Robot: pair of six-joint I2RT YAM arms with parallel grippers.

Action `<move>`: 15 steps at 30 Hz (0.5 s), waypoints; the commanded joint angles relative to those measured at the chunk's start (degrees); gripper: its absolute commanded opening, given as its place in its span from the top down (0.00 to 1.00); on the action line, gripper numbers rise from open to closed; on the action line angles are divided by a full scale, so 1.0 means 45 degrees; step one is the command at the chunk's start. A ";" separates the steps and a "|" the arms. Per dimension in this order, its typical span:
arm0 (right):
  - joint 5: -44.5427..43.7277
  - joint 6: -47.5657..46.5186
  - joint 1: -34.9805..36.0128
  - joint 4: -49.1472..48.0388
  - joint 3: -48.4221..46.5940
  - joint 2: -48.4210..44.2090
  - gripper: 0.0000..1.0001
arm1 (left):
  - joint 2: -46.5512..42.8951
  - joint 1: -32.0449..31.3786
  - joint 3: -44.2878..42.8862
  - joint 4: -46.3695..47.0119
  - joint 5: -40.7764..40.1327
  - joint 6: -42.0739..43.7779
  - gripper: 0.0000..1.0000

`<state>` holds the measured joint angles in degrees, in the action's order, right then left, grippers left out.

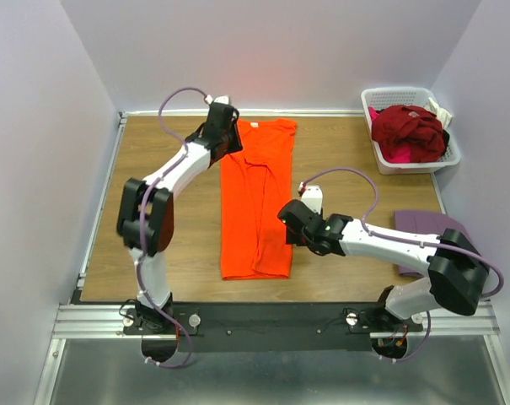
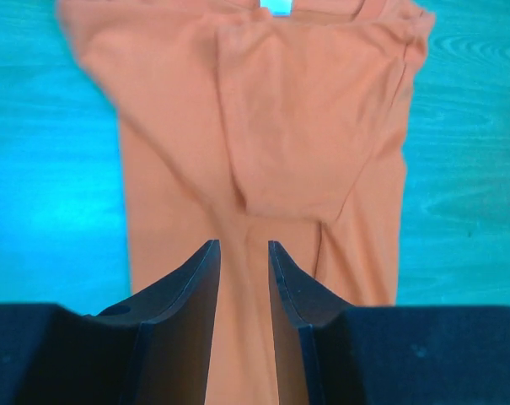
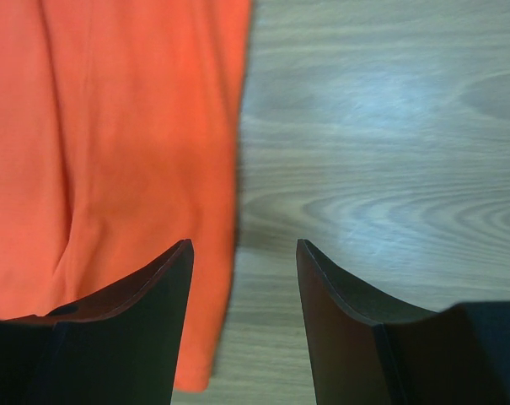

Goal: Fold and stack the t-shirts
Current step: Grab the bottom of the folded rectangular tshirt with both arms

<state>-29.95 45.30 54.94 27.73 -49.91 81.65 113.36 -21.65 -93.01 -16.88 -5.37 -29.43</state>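
Observation:
A bright orange t-shirt point(image 1: 256, 202) lies flat on the wooden table, folded lengthwise into a long strip, neck end at the far side. My left gripper point(image 1: 231, 140) hovers over its far left corner. In the left wrist view point(image 2: 242, 246) the jaws stand a narrow gap apart over the orange fabric point(image 2: 305, 126), holding nothing, and the white neck label point(image 2: 277, 7) shows at the top. My right gripper point(image 1: 291, 221) is open at the shirt's right edge. In the right wrist view point(image 3: 242, 246) the jaws straddle that edge point(image 3: 153, 152) above bare wood.
A white slatted basket point(image 1: 423, 160) at the far right corner holds a dark red tee point(image 1: 406, 128) and a pink one point(image 1: 396, 154). A folded mauve tee point(image 1: 423, 228) lies at the right edge, partly under my right arm. Walls close in on three sides.

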 commanded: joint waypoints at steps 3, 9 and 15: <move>0.2769 -0.0945 0.0038 -0.2000 0.1868 -0.1362 0.39 | -0.3156 -0.0812 0.5566 -0.0271 -0.1032 -0.0861 0.63; 0.3511 -0.0946 0.0058 -0.2372 0.2614 -0.1855 0.39 | -0.5852 -0.1478 0.8869 -0.0369 -0.1346 -0.1954 0.63; 0.3921 -0.0770 0.0155 -0.2840 0.2829 -0.1426 0.39 | -0.8002 -0.1634 1.0938 -0.0661 -0.0919 -0.3166 0.62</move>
<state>-15.51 41.89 55.09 18.44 -38.30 74.15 83.92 -28.80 -48.40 -19.81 -8.73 -38.33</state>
